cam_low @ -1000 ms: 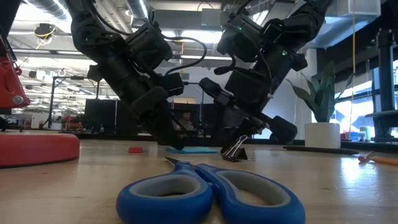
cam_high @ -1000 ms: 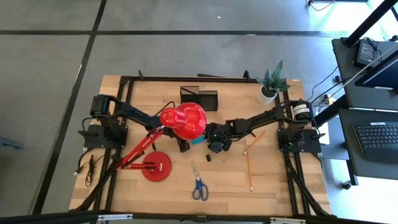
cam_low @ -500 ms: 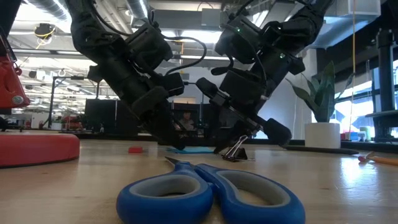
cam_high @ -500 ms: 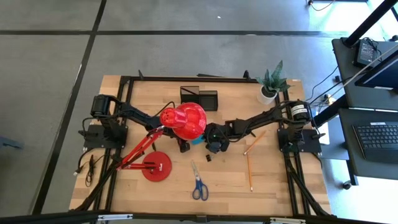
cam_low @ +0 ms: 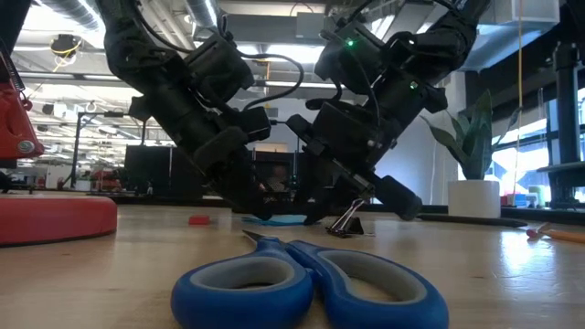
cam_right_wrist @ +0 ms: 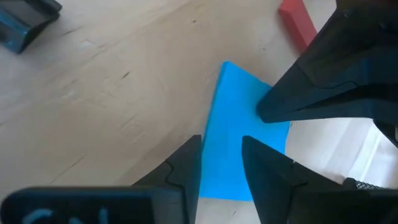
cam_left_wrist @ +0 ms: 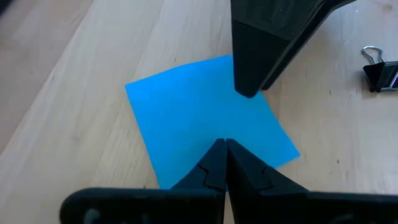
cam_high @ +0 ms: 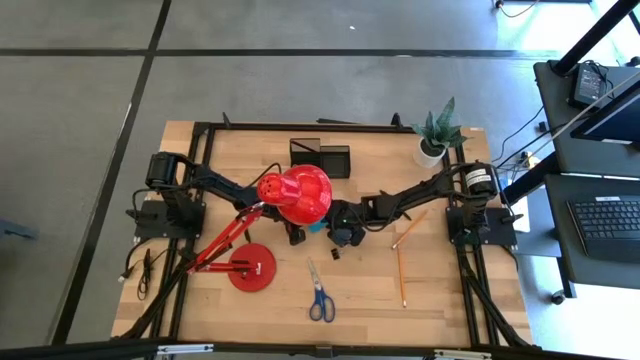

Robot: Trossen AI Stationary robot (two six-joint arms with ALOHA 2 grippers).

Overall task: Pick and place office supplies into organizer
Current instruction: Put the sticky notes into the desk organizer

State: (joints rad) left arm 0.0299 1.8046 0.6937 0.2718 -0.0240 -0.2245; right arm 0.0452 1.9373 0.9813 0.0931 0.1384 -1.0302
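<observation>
A flat blue square pad [cam_left_wrist: 199, 121] lies on the wooden table, mid-table beside the red lamp's head [cam_high: 296, 194]. My left gripper [cam_left_wrist: 224, 149] is shut, with its tips on the pad. My right gripper [cam_right_wrist: 221, 152] slants down from the other side, its fingers a little apart over the pad's edge. In the left wrist view one right finger [cam_left_wrist: 250, 81] stands on or just above the pad. Blue-handled scissors [cam_high: 319, 295], two pencils [cam_high: 401, 274] and a black binder clip [cam_left_wrist: 379, 71] lie loose. The black organizer [cam_high: 320, 158] stands at the far side. My left gripper presses its shut fingertips on the blue pad's top [cam_left_wrist: 214, 134], near one edge. It slants down from the table's left. The pad lies flat on the table. My right gripper's fingertips [cam_right_wrist: 252, 149] are at the pad's opposite edge; I cannot tell whether they touch it.
The red lamp's head hangs over my left arm in the high view; its round base [cam_high: 251, 267] sits near the front left. A small red block [cam_right_wrist: 295, 22] lies just beyond the pad. A potted plant [cam_high: 435, 135] stands at the far right corner.
My right gripper has rolled about its own axis and tipped further down. Its fingertips have shifted slightly toward the table's left. The gap between its fingers is unchanged, and the pad has not moved.
</observation>
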